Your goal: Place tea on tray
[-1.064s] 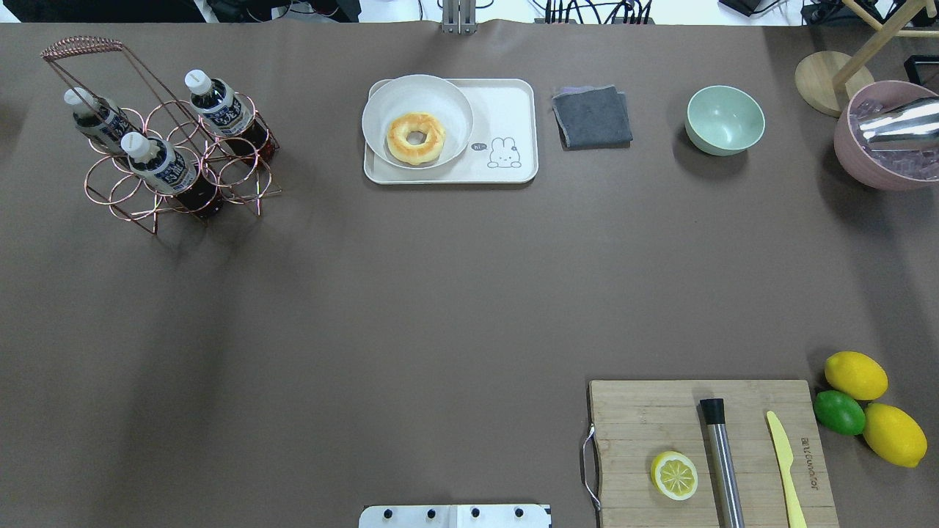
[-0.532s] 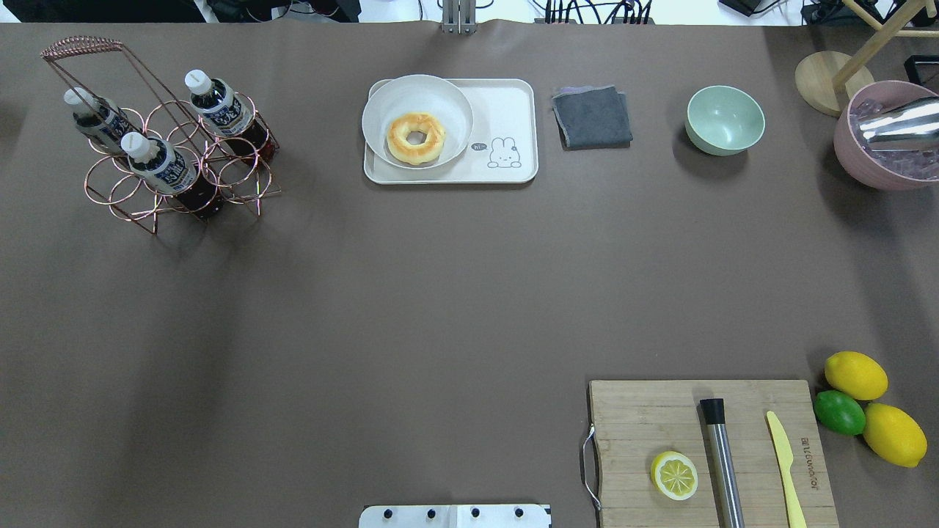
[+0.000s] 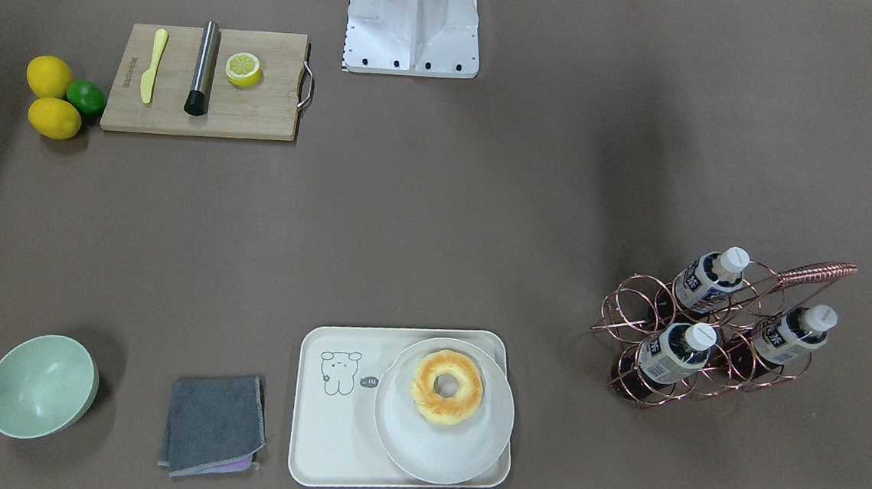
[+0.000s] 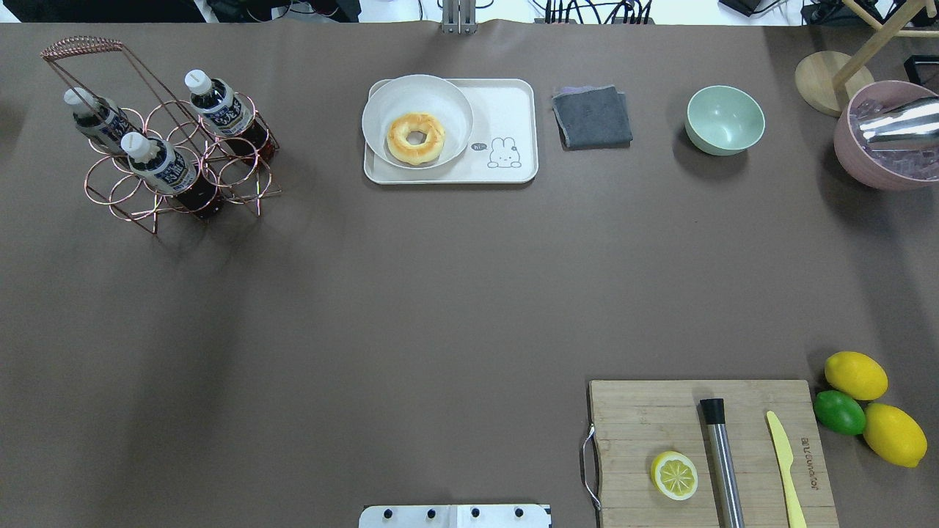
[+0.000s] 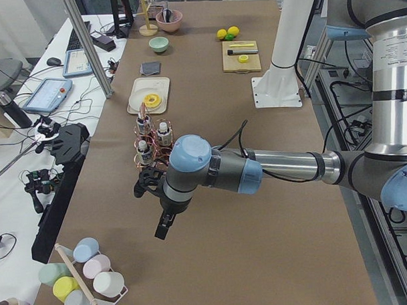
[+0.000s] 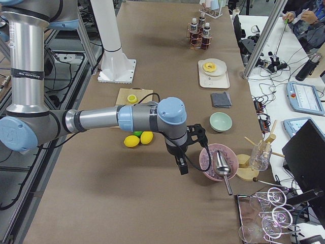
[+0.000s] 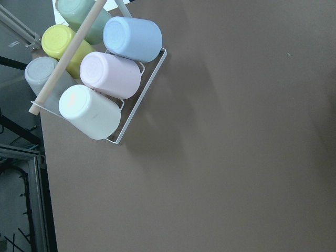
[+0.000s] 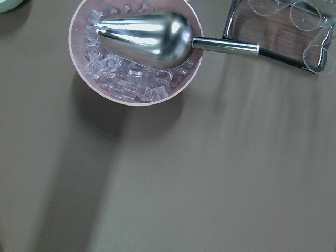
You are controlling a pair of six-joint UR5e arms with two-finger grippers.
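Three tea bottles point(image 4: 220, 103) point(image 4: 99, 117) point(image 4: 163, 167) with white caps and blue-white labels stand tilted in a copper wire rack point(image 4: 242, 183) at the far left. They also show in the front view point(image 3: 706, 282). The cream tray point(image 4: 506, 110) with the bear drawing lies at the far middle and bears a round plate point(image 4: 447, 99) with a doughnut point(image 4: 416, 137). Neither gripper shows in the overhead or front view. My left gripper point(image 5: 144, 188) hovers off the rack's near side, beyond the table's left part. My right gripper point(image 6: 197, 133) hovers by the pink ice bowl. I cannot tell whether either is open or shut.
A grey cloth point(image 4: 592, 117), a green bowl point(image 4: 725, 119) and a pink bowl of ice point(image 4: 880, 147) with a metal scoop stand right of the tray. A cutting board point(image 4: 704, 455) with a lemon half, a steel bar and a knife lies front right, beside lemons and a lime. A cup rack point(image 7: 94, 79) stands at the left end.
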